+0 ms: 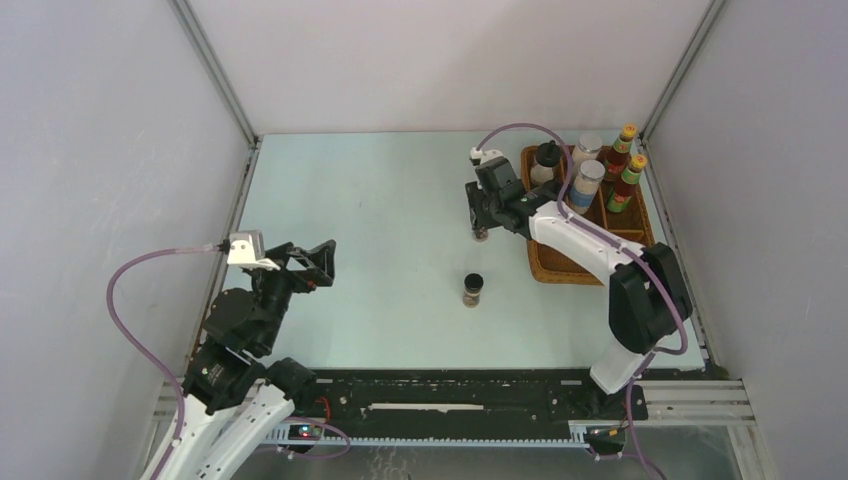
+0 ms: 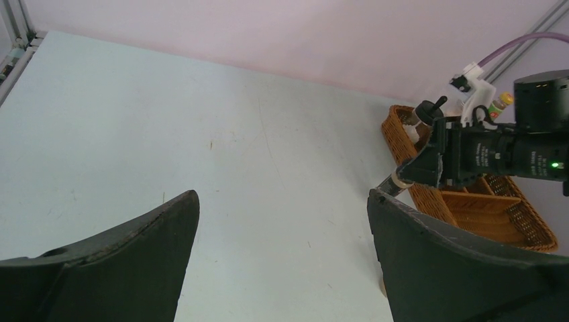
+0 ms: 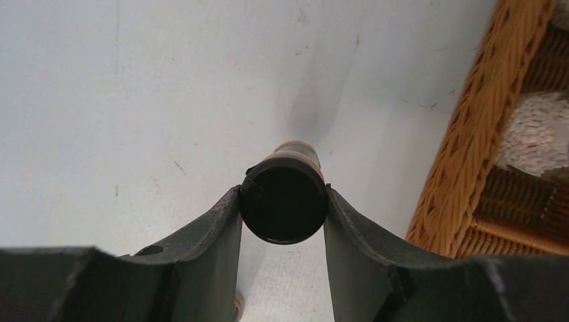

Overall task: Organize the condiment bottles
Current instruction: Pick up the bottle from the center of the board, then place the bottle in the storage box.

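Observation:
My right gripper (image 1: 481,226) (image 3: 284,203) is shut on a tiny dark jar (image 3: 284,201) just left of the wicker tray (image 1: 560,268). Both fingers press the sides of its black lid. The jar's lower end (image 2: 396,182) shows under that gripper in the left wrist view. A second tiny dark jar (image 1: 473,289) stands upright on the table, nearer the arms. In the tray stand a black-lidded white jar (image 1: 545,163), two silver-lidded jars (image 1: 587,150) (image 1: 586,183) and two red sauce bottles (image 1: 621,152) (image 1: 627,182). My left gripper (image 1: 315,262) (image 2: 282,198) is open and empty at the left.
The tray's woven rim (image 3: 463,154) runs close to the right of the held jar, and the near compartments (image 2: 496,215) hold nothing. White enclosure walls stand around the pale table (image 1: 380,220).

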Controlling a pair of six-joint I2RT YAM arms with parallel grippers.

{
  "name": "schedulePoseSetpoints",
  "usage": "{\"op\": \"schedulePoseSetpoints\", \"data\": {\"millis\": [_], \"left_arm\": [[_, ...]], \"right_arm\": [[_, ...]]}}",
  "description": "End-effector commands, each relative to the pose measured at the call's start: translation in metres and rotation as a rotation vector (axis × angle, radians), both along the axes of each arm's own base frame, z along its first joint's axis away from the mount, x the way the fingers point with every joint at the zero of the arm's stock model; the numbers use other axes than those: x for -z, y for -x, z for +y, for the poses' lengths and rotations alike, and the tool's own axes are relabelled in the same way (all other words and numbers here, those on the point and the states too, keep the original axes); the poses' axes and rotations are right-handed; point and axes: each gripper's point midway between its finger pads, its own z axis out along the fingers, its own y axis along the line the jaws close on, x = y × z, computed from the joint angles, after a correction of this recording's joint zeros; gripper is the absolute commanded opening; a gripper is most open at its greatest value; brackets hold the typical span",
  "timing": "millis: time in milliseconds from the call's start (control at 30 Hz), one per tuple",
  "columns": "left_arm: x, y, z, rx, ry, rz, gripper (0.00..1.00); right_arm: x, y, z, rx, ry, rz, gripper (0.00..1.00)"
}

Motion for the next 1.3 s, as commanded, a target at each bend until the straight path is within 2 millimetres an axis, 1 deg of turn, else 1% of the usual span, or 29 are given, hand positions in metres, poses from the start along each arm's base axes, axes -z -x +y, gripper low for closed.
{"op": "schedulePoseSetpoints", "data": {"millis": [0, 133, 267, 400, 500, 667, 733, 833, 1067, 1267], "left_arm": [[-0.001, 0.001, -0.001, 0.010, -0.007, -0.012, 1.00], [-0.003, 0.002, -0.002, 0.015, -0.002, -0.016, 1.00], [-0.005, 0.003, -0.002, 0.022, 0.005, -0.021, 1.00], [-0.007, 0.005, -0.003, 0.027, 0.013, -0.028, 1.00], [-0.009, 0.007, -0.002, 0.029, 0.018, -0.033, 1.00], [-0.008, 0.010, -0.002, 0.035, 0.027, -0.035, 1.00], [-0.009, 0.011, -0.002, 0.038, 0.032, -0.037, 1.00], [-0.009, 0.012, -0.002, 0.043, 0.036, -0.037, 1.00], [-0.007, 0.012, -0.004, 0.051, 0.043, -0.035, 1.00], [-0.005, 0.014, -0.003, 0.053, 0.045, -0.036, 1.00]], "right_arm": [[-0.067, 0.000, 0.004, 0.008, -0.082, -0.124, 0.00], [-0.090, 0.010, -0.004, 0.033, -0.107, -0.153, 0.00], [-0.107, 0.020, -0.017, 0.077, -0.110, -0.171, 0.00], [-0.118, 0.033, -0.034, 0.134, -0.104, -0.179, 0.00], [-0.121, 0.041, -0.049, 0.182, -0.099, -0.184, 0.00], [-0.118, 0.054, -0.082, 0.280, -0.106, -0.188, 0.00], [-0.118, 0.059, -0.100, 0.335, -0.118, -0.197, 0.00], [-0.114, 0.066, -0.130, 0.428, -0.136, -0.203, 0.00], [-0.093, 0.080, -0.194, 0.622, -0.151, -0.203, 0.00], [-0.068, 0.092, -0.236, 0.759, -0.145, -0.178, 0.00]]}}
